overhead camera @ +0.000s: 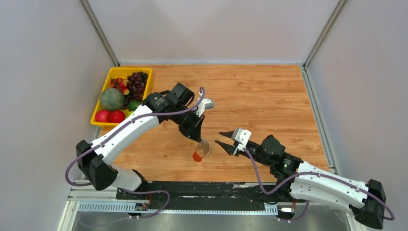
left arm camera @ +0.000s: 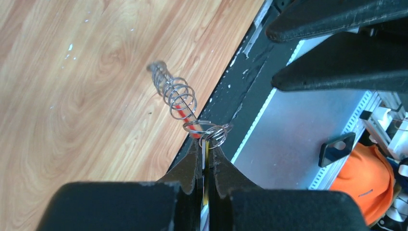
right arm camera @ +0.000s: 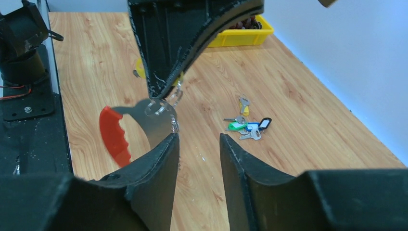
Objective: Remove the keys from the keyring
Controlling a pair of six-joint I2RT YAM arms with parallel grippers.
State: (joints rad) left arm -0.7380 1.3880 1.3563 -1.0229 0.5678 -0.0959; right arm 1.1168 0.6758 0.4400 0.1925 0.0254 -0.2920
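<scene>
The left pincer (overhead camera: 198, 138) pointed down over the middle of the light wooden worktop (overhead camera: 269, 101), its two black fingers (left arm camera: 190, 166) pressed tight together. They were clamped on a thin yellow piece at the top of the grey, red-ended keyring (right arm camera: 114, 134), which hung straight below the fingertips. Along one side of its flat grey plate sat a row of silver wire rings. From the left wrist view they looked like a coil of stacked rings. The right pincer (overhead camera: 219, 137) was just to the right of the hanging keyring, level with it and pointing at it. Its jaws stood apart with nothing between them. In its own wrist view, one finger (right arm camera: 159, 163) sat right at the lower edge of the silver rings, though I couldn't tell whether it touched. Farther back on the worktop lay a small loose cluster of keys with green, black and blue tags (right arm camera: 245, 126). A yellow plastic tray of fruit (overhead camera: 118, 72) stood in the far left corner, right beside the left arm.
</scene>
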